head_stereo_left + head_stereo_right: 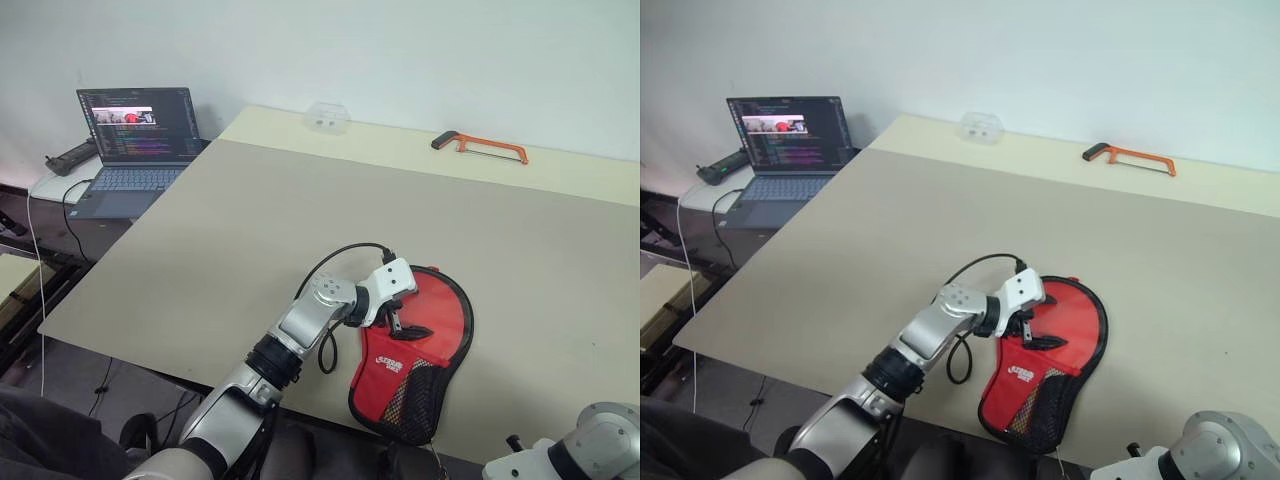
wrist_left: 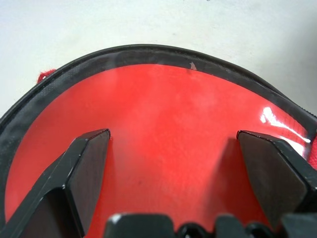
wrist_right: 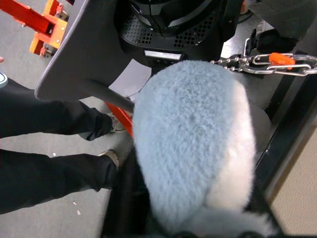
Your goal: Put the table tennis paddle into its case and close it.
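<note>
The case (image 1: 425, 340) lies flat near the table's front edge, red side up. It has black edging, white lettering and a black mesh pocket at its narrow end, which points toward me. My left gripper (image 1: 405, 325) hovers over the case's round part, reaching across it at a shallow slant. It is open, and both black fingers (image 2: 89, 163) stand wide apart with only the smooth red surface (image 2: 168, 114) between them. The table tennis paddle is out of view. Part of my right arm (image 1: 600, 440) shows below the table's front edge at the lower right.
An open laptop (image 1: 135, 140) sits on a side stand at the far left. An orange hacksaw (image 1: 480, 147) and a clear plastic piece (image 1: 327, 117) lie on the pale table (image 1: 250, 220) at its back. The right wrist view has a fluffy pale-blue thing (image 3: 193, 139), a person's legs (image 3: 44, 148) and a chain (image 3: 262, 60).
</note>
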Tool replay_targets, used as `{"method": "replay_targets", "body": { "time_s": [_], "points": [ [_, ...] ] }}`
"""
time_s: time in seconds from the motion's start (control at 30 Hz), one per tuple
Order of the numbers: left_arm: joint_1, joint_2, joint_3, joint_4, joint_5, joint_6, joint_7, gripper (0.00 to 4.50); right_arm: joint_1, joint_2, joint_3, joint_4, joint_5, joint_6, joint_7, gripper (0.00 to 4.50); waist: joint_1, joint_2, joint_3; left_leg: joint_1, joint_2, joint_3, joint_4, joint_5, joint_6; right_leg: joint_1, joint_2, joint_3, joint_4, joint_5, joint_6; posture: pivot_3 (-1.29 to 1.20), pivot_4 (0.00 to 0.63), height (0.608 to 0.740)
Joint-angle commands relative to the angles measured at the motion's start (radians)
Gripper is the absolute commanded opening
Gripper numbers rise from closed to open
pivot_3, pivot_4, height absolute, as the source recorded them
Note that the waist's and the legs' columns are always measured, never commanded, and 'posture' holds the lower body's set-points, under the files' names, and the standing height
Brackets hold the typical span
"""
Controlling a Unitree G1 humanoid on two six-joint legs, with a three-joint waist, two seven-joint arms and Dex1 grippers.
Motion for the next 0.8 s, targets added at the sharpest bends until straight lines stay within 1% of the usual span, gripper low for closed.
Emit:
{"method": "replay_targets", "body": {
  "time_s": [0.03, 0.1, 0.23, 0.27, 0.4, 0.47, 0.6, 0.7, 0.8],
  "points": [
    [0.007, -0.005, -0.010, 0.041, 0.015, 0.006, -0.005, 4.50, 0.000, -0.006, -0.034, -0.010, 0.029, 0.017, 0.005, 2.33, -0.001, 0.000, 0.000, 0.000, 0.000, 0.000, 0.000, 0.000, 0.000, 0.000, 0.000, 0.000, 0.000, 0.000, 0.000, 0.00, 0.150, 0.740],
    [0.005, -0.009, -0.003, 0.037, 0.006, 0.001, -0.013, 4.50, -0.005, -0.007, -0.069, 0.004, 0.049, 0.030, 0.013, 3.03, -0.003, 0.000, 0.000, 0.000, 0.000, 0.000, 0.000, 0.000, 0.000, 0.000, 0.000, 0.000, 0.000, 0.000, 0.000, 0.00, 0.150, 0.740],
    [0.005, -0.008, 0.021, 0.010, -0.025, -0.008, -0.040, 4.50, -0.013, -0.007, -0.187, 0.069, 0.096, 0.051, 0.038, 4.38, -0.007, -0.001, 0.001, 0.000, 0.000, 0.000, 0.000, 0.000, 0.000, 0.000, 0.000, 0.000, 0.000, 0.000, 0.000, 0.00, 0.150, 0.740],
    [0.005, -0.004, 0.030, -0.007, -0.040, -0.008, -0.057, 4.50, -0.006, -0.006, -0.232, 0.093, 0.109, 0.054, 0.054, 4.45, -0.008, -0.001, 0.001, 0.000, 0.000, 0.000, 0.000, 0.000, 0.000, 0.000, 0.000, 0.000, 0.000, 0.000, 0.000, 0.00, 0.150, 0.740],
    [0.001, 0.011, 0.076, -0.067, -0.110, -0.009, -0.120, 4.50, 0.023, 0.020, -0.405, 0.194, 0.141, 0.039, 0.120, 4.45, -0.012, -0.002, 0.003, -0.001, 0.000, 0.001, -0.001, 0.000, 0.000, -0.001, 0.000, 0.001, 0.000, 0.000, 0.000, 0.00, 0.150, 0.740],
    [-0.012, 0.031, 0.112, -0.107, -0.159, -0.004, -0.160, 4.50, -0.005, 0.061, -0.492, 0.253, 0.206, 0.040, 0.146, 4.45, -0.015, -0.004, 0.005, -0.001, 0.000, 0.001, -0.001, 0.000, 0.000, -0.001, 0.000, 0.000, 0.000, 0.000, 0.000, 0.00, 0.150, 0.740],
    [-0.041, 0.084, 0.173, -0.184, -0.246, 0.040, -0.235, 4.50, -0.109, 0.149, -0.560, 0.348, 0.356, 0.089, 0.156, 4.45, -0.023, -0.005, 0.006, -0.001, 0.000, 0.001, -0.001, 0.000, 0.000, -0.001, 0.000, 0.001, 0.000, 0.000, 0.000, 0.00, 0.150, 0.740],
    [-0.058, 0.161, 0.205, -0.253, -0.309, 0.080, -0.314, 4.50, -0.197, 0.187, -0.602, 0.405, 0.476, 0.172, 0.149, 4.45, -0.025, -0.004, 0.008, -0.001, 0.001, 0.001, -0.001, 0.000, 0.000, -0.001, 0.000, 0.001, 0.000, 0.000, 0.000, 0.00, 0.150, 0.740],
    [-0.075, 0.263, 0.265, -0.313, -0.389, 0.148, -0.386, 4.50, -0.272, 0.212, -0.649, 0.444, 0.572, 0.241, 0.123, 4.45, -0.028, -0.003, 0.009, -0.001, 0.001, 0.002, -0.002, 0.000, 0.000, -0.002, 0.001, 0.002, 0.000, 0.000, 0.000, 0.00, 0.150, 0.740]
  ]
}}
